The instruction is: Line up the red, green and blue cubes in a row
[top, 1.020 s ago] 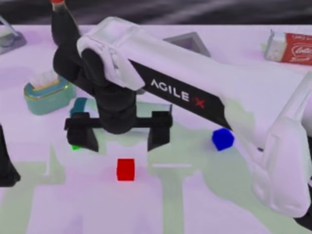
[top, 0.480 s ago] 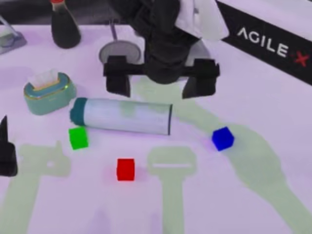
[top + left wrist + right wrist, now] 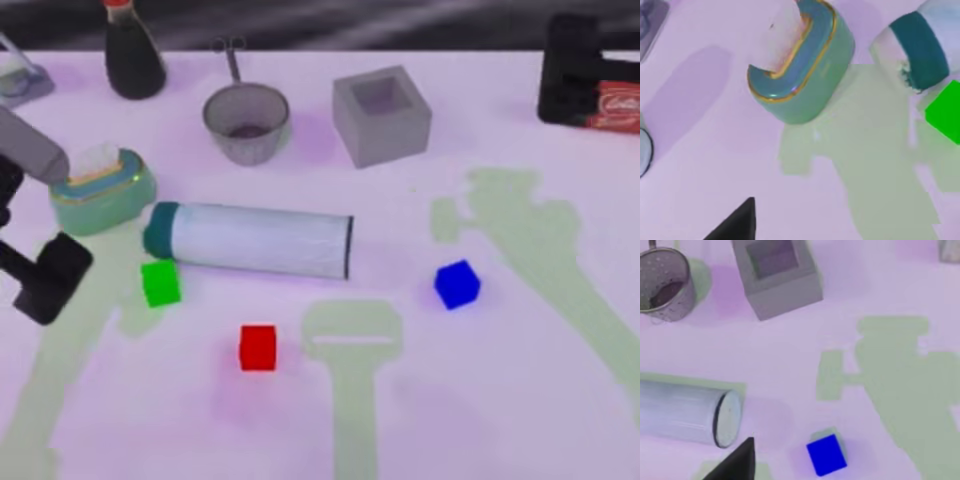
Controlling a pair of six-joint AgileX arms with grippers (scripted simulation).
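The green cube lies at the left, just in front of a lying cylinder's teal end. The red cube sits nearer the front, and the blue cube is off to the right. My left gripper hangs open at the left edge, a short way left of the green cube, with one dark fingertip showing. At the back right corner my right gripper is open and high above the table; its wrist view shows the blue cube beside one fingertip.
A white cylinder with a teal cap lies across the middle. A teal tissue box, a dark bottle, a metal strainer and a grey hollow block stand behind it. A red-and-white box is at the back right.
My right arm has pulled away from above the green cube, up and back to the far right corner. My left gripper has come in from the left edge towards the green cube.
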